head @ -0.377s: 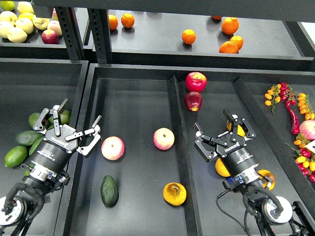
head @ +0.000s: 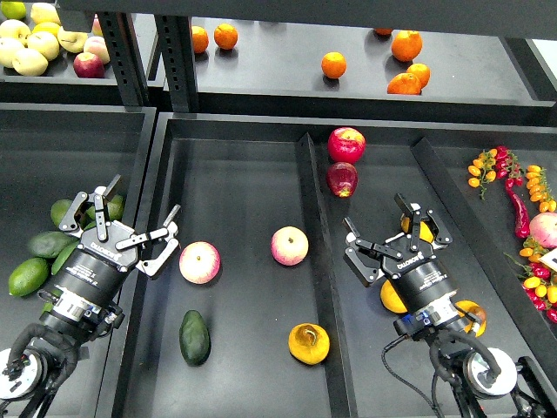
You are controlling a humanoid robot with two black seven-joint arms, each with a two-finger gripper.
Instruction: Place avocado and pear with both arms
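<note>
two open grippers hover over a fruit display, avocado and pear lying free

at far left, a cluster of lighter green avocados [head: 39, 252] sits just behind and beside the left gripper [head: 129, 225]. that gripper's jaws are spread wide and hold nothing. just off its right fingertip lies a pink-and-yellow apple [head: 199, 262], near but not touching as far as can be seen.

below that apple, nearer the camera than the left jaws and a little to their right, the very dark green avocado [head: 195, 338] lies on the black tray floor [head: 235, 192], clear of everything.

further right, a second pink-and-yellow apple [head: 289, 246] rests roughly midway between the two grippers. below it, the golden orange-yellow pear [head: 309, 343] lies by the tray's central divider [head: 318, 235], nearer the camera than the right jaws and off to their left, on the other side of the divider.

two red apples [head: 344, 161] sit beyond the right gripper [head: 398, 233]. its jaws are also wide apart and empty. oranges [head: 393, 298] show partly hidden beneath it and its arm.
</note>
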